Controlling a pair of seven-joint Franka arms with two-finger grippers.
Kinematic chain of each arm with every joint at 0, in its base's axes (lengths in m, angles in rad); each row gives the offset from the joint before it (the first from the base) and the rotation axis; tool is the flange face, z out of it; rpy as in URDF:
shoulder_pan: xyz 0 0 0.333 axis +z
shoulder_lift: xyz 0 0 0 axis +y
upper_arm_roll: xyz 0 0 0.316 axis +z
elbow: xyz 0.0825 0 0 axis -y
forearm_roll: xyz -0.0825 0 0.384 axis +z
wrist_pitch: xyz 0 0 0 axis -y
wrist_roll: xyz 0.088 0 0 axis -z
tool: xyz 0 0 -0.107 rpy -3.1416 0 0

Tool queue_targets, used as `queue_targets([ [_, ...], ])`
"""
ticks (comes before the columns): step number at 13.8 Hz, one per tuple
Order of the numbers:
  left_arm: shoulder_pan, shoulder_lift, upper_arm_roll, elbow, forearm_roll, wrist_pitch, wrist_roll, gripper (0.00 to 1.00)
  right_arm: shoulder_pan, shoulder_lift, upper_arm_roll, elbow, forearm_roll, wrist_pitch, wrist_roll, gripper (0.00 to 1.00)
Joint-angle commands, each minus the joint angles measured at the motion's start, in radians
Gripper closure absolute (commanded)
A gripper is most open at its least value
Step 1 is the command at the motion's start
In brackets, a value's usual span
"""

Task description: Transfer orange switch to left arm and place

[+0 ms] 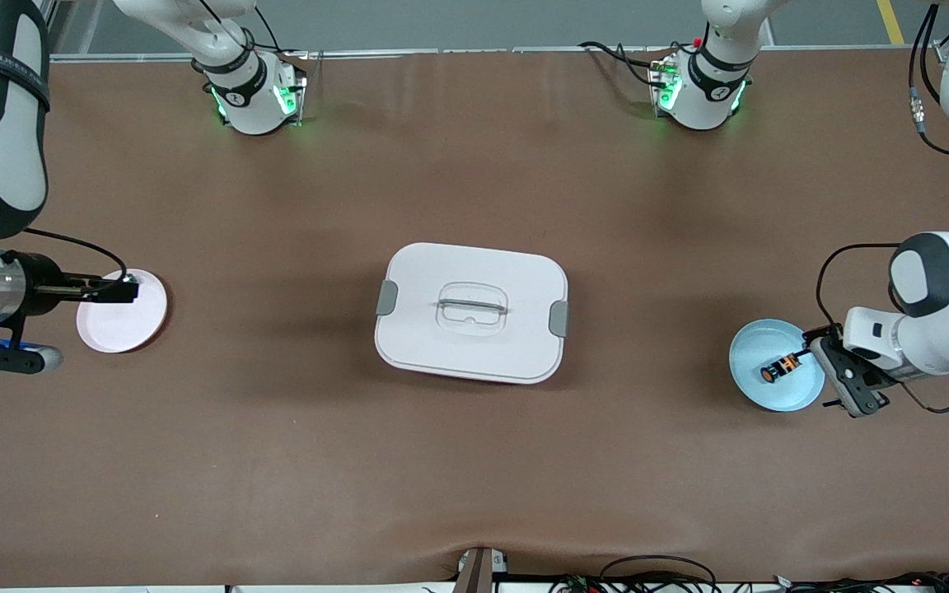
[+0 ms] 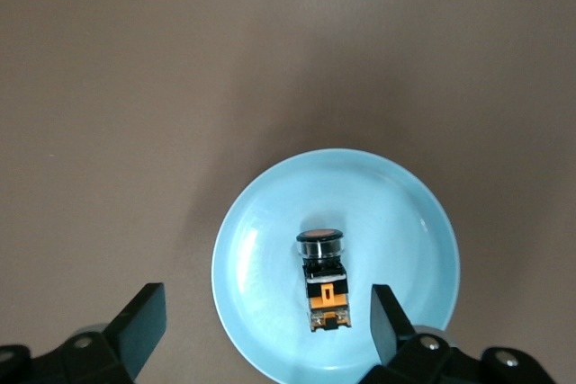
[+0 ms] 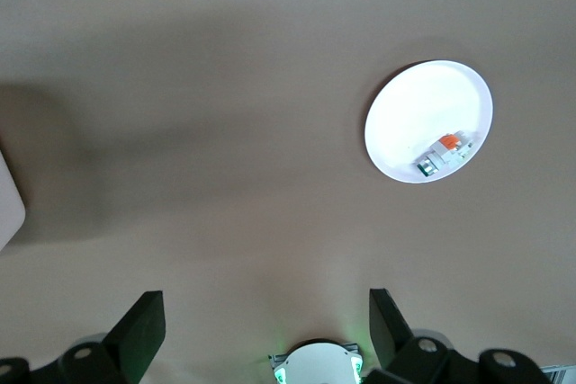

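Observation:
The orange switch lies on its side in a light blue plate toward the left arm's end of the table. In the left wrist view the switch lies between my left gripper's open fingers, close to one fingertip. My left gripper is open and empty, well above the plate. My right gripper is open and empty, high over the white plate. The box stands shut at the table's middle.
The white plate toward the right arm's end holds a small white-and-silver part with a red-orange bit. The box's corner shows in the right wrist view. Both arm bases stand along the table's back edge.

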Motion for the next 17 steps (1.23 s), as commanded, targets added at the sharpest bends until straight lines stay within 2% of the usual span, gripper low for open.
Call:
queue_targets([
  [1,0.008,-0.048,-0.028,0.025,-0.001,-0.081,-0.105,0.00,-0.021,-0.025,0.007,-0.007,-0.023,-0.016,-0.023,0.00],
  [7,0.006,-0.159,-0.042,0.094,-0.050,-0.242,-0.355,0.00,-0.020,-0.052,0.007,-0.010,-0.026,-0.016,-0.007,0.00],
  [11,0.005,-0.193,-0.056,0.107,-0.051,-0.260,-0.470,0.00,-0.045,-0.048,0.010,-0.018,-0.033,-0.002,-0.003,0.00],
  [14,0.003,-0.217,-0.080,0.119,-0.050,-0.291,-0.576,0.00,-0.142,-0.052,0.014,-0.026,0.045,0.010,-0.021,0.00],
  [17,0.005,-0.248,-0.109,0.134,-0.050,-0.340,-0.708,0.00,-0.109,-0.068,0.019,-0.024,0.033,0.010,-0.023,0.00],
])
